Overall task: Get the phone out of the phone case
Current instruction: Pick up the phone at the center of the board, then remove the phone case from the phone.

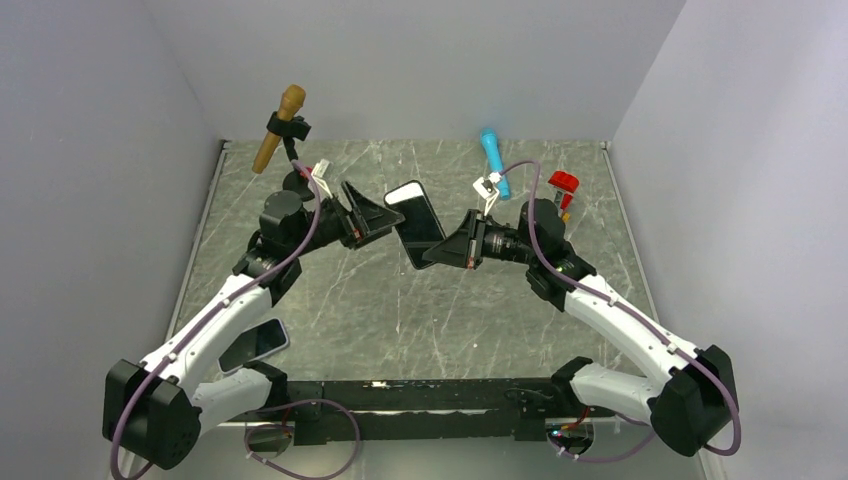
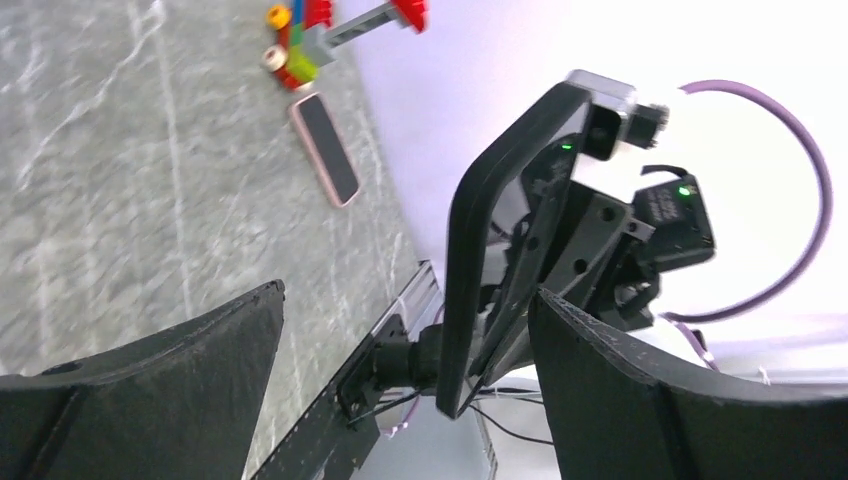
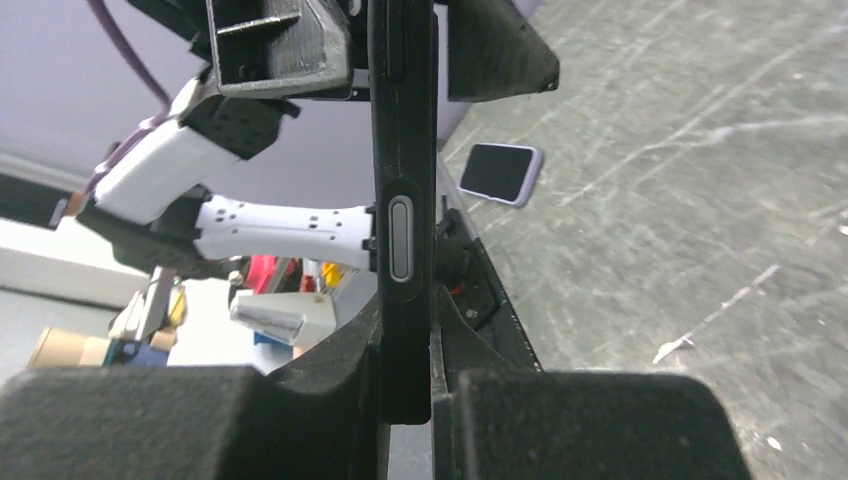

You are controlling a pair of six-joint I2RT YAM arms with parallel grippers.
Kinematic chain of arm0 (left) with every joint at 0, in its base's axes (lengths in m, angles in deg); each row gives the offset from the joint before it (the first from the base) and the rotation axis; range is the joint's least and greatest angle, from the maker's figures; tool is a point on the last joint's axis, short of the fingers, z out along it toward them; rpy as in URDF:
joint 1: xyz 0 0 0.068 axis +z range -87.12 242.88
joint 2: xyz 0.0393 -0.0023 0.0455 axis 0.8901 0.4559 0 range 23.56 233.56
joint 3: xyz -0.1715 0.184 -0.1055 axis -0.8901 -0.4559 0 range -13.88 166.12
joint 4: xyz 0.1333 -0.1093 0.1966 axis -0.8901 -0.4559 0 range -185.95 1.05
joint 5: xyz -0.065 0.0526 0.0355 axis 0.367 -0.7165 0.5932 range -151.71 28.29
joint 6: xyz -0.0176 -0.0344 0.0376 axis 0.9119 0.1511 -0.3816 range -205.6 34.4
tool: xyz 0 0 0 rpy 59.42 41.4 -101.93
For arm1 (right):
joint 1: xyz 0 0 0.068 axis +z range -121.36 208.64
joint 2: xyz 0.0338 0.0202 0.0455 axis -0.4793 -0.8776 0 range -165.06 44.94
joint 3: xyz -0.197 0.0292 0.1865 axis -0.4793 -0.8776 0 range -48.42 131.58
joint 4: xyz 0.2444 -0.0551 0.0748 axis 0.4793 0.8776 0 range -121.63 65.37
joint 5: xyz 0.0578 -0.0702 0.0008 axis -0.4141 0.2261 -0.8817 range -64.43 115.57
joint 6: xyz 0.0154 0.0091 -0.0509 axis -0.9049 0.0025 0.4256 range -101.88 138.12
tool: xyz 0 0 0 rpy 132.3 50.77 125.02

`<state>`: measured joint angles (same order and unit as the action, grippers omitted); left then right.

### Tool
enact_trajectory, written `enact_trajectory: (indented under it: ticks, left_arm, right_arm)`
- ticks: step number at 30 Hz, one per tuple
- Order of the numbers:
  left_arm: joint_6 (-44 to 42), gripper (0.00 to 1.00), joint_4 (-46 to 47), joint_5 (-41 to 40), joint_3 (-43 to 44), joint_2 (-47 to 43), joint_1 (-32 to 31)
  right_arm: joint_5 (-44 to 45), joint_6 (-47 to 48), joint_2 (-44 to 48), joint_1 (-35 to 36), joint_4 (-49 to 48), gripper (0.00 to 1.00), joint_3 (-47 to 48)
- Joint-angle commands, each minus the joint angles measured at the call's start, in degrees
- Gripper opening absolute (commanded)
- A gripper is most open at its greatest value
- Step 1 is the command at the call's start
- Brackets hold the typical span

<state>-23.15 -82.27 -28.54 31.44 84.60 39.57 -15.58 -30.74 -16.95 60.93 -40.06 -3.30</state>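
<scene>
A phone in a black case (image 1: 415, 222) hangs in mid-air over the middle of the table. My right gripper (image 1: 443, 254) is shut on its lower end. In the right wrist view the phone (image 3: 403, 200) stands edge-on, clamped between the two fingers of that gripper (image 3: 405, 385). My left gripper (image 1: 378, 214) is open at the phone's upper left edge. In the left wrist view the phone (image 2: 490, 260) is edge-on between the spread fingers of that gripper (image 2: 408, 295), closer to the right finger (image 2: 680, 400) and apart from both.
A second phone in a pinkish case (image 1: 255, 343) lies flat on the table at the near left, also in the right wrist view (image 3: 500, 172). A red toy-brick build (image 1: 563, 185) sits at the back right.
</scene>
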Motion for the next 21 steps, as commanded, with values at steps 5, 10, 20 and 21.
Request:
enact_trajectory:
  ticks: [5,10,20,21]
  left_arm:
    - [0.91,0.80,16.88,2.45,1.68,0.40,-2.33]
    - [5.89,0.57,27.29,4.23,0.95,3.96,-2.84]
    - [1.04,0.10,24.47,3.85,4.94,4.98,-4.39]
    - [0.04,0.06,23.20,4.01,5.48,4.83,-4.42]
  right_arm:
    - [-8.02,-4.39,0.32,-0.04,-16.12,0.00,0.79]
    - [-9.28,-6.15,-0.33,-0.04,-19.30,0.00,-0.17]
    - [-10.72,-4.56,-1.90,0.20,-15.01,0.39,0.94]
    - [-10.14,-2.18,-1.61,0.09,-10.15,0.48,2.67]
